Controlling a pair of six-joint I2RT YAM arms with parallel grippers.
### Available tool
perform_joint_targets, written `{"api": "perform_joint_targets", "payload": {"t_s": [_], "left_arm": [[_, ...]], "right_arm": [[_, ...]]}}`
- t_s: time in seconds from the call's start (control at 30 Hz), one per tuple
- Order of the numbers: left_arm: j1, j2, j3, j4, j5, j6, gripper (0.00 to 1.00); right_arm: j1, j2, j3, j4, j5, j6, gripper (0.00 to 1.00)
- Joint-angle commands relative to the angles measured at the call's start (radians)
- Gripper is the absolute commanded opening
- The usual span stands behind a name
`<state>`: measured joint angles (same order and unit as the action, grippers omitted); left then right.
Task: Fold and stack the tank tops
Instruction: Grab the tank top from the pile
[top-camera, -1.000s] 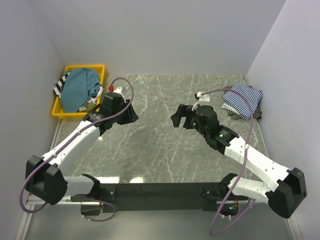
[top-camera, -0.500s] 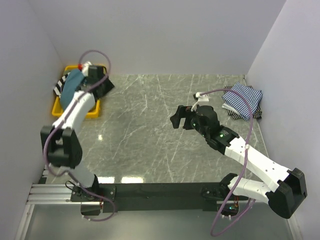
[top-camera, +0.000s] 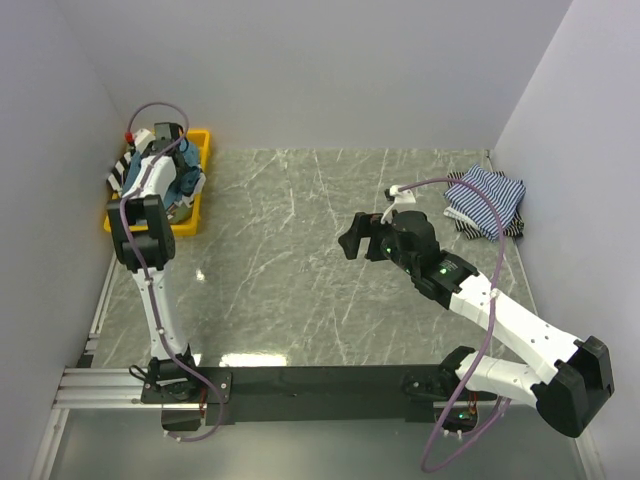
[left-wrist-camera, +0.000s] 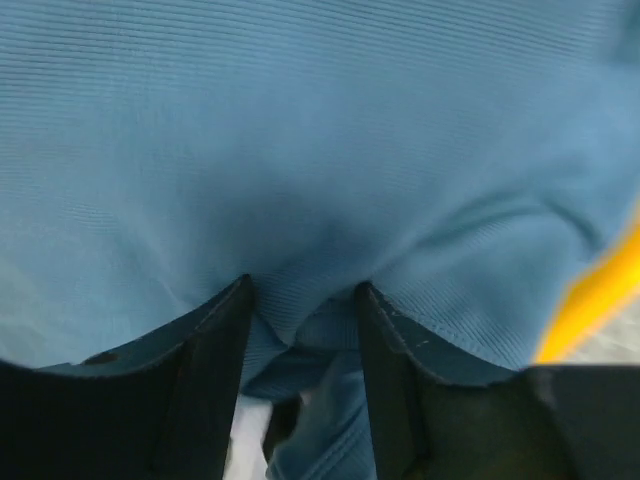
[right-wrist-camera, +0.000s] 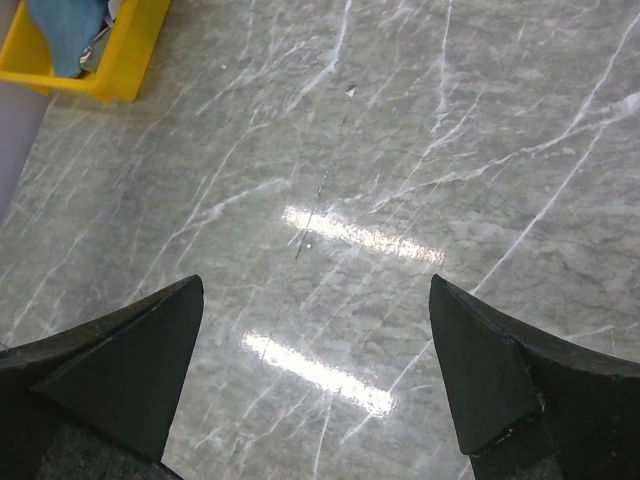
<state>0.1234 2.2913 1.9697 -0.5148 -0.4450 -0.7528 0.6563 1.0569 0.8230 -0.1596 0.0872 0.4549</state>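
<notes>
The teal-blue tank top (top-camera: 187, 166) lies in the yellow tray (top-camera: 201, 139) at the far left, over a black-and-white striped tank top (top-camera: 118, 173). My left gripper (top-camera: 178, 181) reaches down into the tray. In the left wrist view the teal cloth (left-wrist-camera: 320, 150) fills the frame, and a fold of it lies between the closing jaws of the left gripper (left-wrist-camera: 303, 300). Thin blue-and-white striped tank tops (top-camera: 485, 200) lie in a pile at the far right. My right gripper (top-camera: 358, 238) hovers open and empty over mid-table, as its own view shows (right-wrist-camera: 315, 340).
The tray's yellow rim shows at the right of the left wrist view (left-wrist-camera: 600, 290), and the tray sits far off at the top left of the right wrist view (right-wrist-camera: 110, 60). White walls close in the left, back and right sides. The table top (top-camera: 300, 250) is grey marble.
My left arm has swung from mid-table to the far left, and its gripper has dropped into the tray onto the teal top. The right arm has barely moved.
</notes>
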Motion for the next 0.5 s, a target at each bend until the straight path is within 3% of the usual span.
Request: {"api": "perform_joint_targets", "payload": {"t_s": [0.0, 0.2, 0.4, 0.47], "left_arm": [[0.009, 0.006, 0.054, -0.025, -0.049, 0.004, 0.5], [0.007, -0.013, 0.047, 0.007, -0.06, 0.015, 0.31], [0.009, -0.085, 0.055, 0.025, -0.063, 0.029, 0.01], [0.007, -0.121, 0.049, 0.051, -0.066, 0.052, 0.01]], "right_arm": [[-0.006, -0.006, -0.005, 0.015, -0.017, -0.005, 1.0], [-0.004, -0.018, -0.005, 0.009, -0.009, -0.007, 1.0], [-0.004, -0.026, -0.007, 0.008, -0.006, -0.009, 1.0], [-0.006, -0.023, -0.005, 0.005, -0.001, -0.012, 1.0]]}}
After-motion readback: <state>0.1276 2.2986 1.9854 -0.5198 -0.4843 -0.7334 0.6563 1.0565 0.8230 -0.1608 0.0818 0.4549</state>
